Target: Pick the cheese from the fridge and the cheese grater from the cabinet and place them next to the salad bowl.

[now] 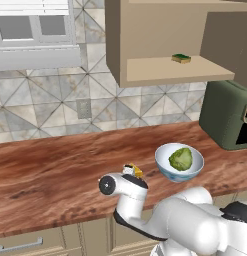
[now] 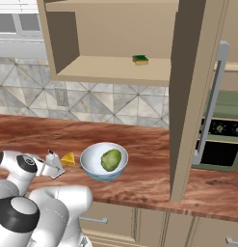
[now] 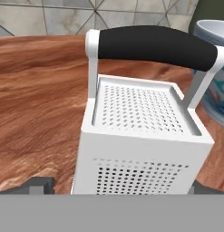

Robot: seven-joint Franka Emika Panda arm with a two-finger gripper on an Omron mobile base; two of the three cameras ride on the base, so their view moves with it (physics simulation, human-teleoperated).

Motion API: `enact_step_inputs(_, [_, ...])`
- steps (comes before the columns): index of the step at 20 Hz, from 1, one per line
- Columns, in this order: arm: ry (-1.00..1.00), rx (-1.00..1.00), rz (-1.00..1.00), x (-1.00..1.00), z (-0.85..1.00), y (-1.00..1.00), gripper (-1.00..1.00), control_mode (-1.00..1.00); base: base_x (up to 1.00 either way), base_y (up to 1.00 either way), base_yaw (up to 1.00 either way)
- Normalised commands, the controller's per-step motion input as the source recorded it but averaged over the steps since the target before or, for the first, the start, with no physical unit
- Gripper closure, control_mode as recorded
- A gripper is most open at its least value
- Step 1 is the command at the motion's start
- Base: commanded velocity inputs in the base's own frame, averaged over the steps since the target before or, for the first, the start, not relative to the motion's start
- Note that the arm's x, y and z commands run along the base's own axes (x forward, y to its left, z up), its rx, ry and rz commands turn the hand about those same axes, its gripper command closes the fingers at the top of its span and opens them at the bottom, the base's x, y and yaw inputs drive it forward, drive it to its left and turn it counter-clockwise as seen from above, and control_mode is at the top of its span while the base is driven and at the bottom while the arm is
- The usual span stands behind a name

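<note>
Grater (image 3: 143,136) stands upright on the reddish wood counter (image 1: 55,175) beside the cheese (image 2: 68,159) and salad bowl (image 2: 104,161) — gripper (image 3: 118,192) fingers spread wide, released. Tiled wall behind — open cabinet (image 2: 115,70) above holds a sponge (image 2: 140,60).

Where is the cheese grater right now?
The cheese grater stands upright on the wooden counter, between the open tool fingers, with the cheese and salad bowl just to its right.

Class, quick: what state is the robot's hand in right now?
Hand: open, fingers either side of the cheese grater standing on the counter; not gripping it.
</note>
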Motion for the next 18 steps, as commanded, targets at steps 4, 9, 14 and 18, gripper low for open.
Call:
enact_step_inputs(4, [0.0, 0.0, 0.0, -0.07, 0.0, 0.04, -1.0, -1.0, 0.0, 0.0, 0.0])
enact_step_inputs(9, [0.0, 0.0, 0.0, -0.02, 0.0, 0.01, -1.0, -1.0, 0.0, 0.0, 0.0])
enact_step_inputs(14, [0.0, 0.0, 0.0, 0.0, 0.0, 0.02, -1.0, -1.0, 0.0, 0.0, 0.0])
enact_step_inputs(18, [0.0, 0.0, 0.0, -0.08, 0.0, 0.05, -1.0, -1.0, 0.0, 0.0, 0.0])
